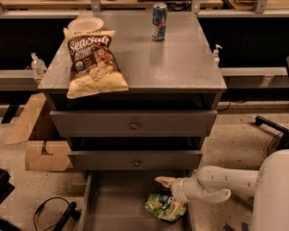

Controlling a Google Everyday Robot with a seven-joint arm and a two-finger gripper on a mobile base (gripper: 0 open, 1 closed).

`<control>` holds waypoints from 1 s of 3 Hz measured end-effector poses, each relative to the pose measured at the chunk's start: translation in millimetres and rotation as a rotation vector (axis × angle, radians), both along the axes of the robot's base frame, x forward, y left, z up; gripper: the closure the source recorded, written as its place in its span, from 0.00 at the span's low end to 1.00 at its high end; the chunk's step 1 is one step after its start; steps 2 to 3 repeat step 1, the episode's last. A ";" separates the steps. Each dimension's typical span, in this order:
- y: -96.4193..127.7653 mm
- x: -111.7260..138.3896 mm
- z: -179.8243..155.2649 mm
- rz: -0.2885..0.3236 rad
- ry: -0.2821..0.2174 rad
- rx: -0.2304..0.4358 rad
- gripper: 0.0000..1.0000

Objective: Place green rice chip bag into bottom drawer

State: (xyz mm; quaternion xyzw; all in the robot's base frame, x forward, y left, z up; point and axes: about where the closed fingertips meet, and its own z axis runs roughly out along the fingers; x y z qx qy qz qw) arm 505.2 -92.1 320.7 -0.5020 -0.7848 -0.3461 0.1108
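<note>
The green rice chip bag [164,207] lies flat on the floor of the pulled-out bottom drawer [115,206], at its right side near the front. My gripper [164,181] reaches in from the right on the white arm. It hovers just above the bag, open and empty, with its fingertips pointing left. The back of the bag sits under my wrist.
The two upper drawers [134,125] are closed. On the cabinet top lie a yellow-and-brown chip bag [92,62], a white bowl [85,24] and a blue can [159,14]. Cardboard boxes [41,153] stand left of the cabinet, with cables [48,213] on the floor.
</note>
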 end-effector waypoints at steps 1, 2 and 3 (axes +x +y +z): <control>0.0 0.0 0.0 0.000 0.000 0.000 0.00; 0.0 0.0 0.0 0.000 0.000 0.000 0.00; 0.0 0.0 0.0 0.000 0.000 0.000 0.00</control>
